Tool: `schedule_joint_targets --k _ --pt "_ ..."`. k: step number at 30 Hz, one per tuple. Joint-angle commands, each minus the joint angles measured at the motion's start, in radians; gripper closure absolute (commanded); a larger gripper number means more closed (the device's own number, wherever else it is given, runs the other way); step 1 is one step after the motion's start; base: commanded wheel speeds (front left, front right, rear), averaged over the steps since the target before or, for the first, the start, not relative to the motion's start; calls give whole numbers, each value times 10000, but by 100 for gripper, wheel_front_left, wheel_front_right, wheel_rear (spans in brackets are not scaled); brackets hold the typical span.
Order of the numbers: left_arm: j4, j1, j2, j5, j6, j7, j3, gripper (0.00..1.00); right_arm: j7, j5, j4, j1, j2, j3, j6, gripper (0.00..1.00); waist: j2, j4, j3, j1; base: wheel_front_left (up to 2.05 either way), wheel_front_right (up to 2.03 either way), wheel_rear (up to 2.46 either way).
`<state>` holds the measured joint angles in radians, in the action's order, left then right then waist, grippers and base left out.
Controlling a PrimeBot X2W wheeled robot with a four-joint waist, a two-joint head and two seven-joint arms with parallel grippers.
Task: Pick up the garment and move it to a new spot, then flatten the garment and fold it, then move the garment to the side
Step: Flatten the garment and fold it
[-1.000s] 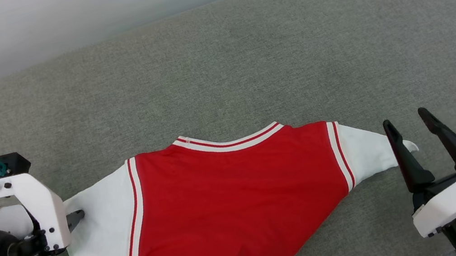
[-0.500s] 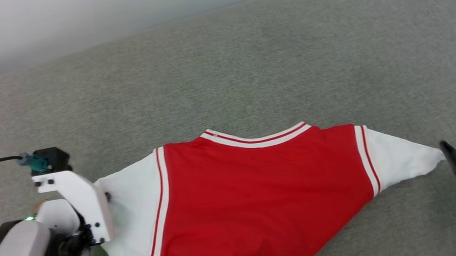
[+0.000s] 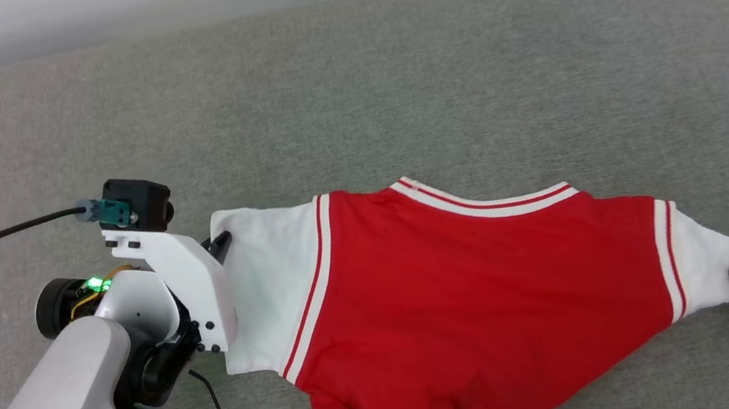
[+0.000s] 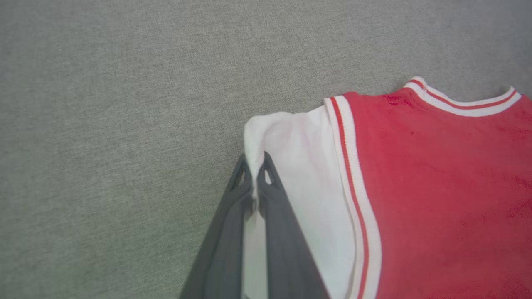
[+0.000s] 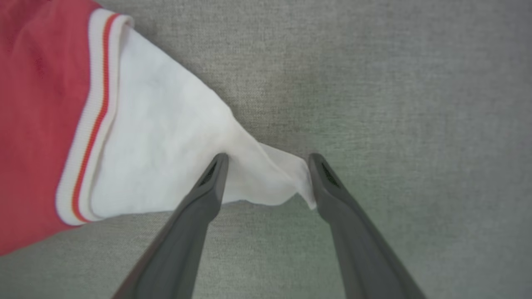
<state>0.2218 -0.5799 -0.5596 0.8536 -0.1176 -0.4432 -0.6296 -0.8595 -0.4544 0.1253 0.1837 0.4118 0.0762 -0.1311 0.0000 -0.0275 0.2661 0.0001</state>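
The red jersey [image 3: 468,305] lies spread on the grey-green woven cushion [image 3: 389,83], in the lower middle of the head view; its long axis runs from the left of the frame to the right, sleeve to sleeve, with the striped collar [image 3: 480,197] toward the top and the hem passing out of the bottom edge. The left gripper [image 4: 252,166] is closed on the white sleeve at the left [image 3: 266,278]; in the left wrist view its two dark fingers meet, with a thin ridge of white cloth pinched between them. The right gripper [image 5: 266,160] stands wide open; in the right wrist view the pointed end of the other white sleeve [image 5: 174,145] lies between its fingers, one finger on the cloth and one at the very tip. I judge that this side needs only to close before both arms can stretch or lift the jersey along this axis. The cloth looks thin, soft and smooth, with ribbed red-and-white bands at the sleeve seams; the cushion is coarse and matt, so the jersey may drag a little on it.
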Motion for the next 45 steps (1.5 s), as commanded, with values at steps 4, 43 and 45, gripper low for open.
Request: schedule_joint_targets --k 4,43,45 --pt "-460 -115 -49 -184 -233 80 -4 100 -969 -180 525 274 37 -439 7 0 0 257 324 -1 0 0 0" --pt "583 -4215 -683 -1631 -736 1601 1366 100 1111 1482 723 6860 940 -530 12 100 0 -141 -1560 -1 0 0 0" --pt "1010 -4889 -595 -1789 -700 1791 1432 100 1371 1582 939 7696 917 -740 12 100 0 -176 -1222 -1 0 0 0"
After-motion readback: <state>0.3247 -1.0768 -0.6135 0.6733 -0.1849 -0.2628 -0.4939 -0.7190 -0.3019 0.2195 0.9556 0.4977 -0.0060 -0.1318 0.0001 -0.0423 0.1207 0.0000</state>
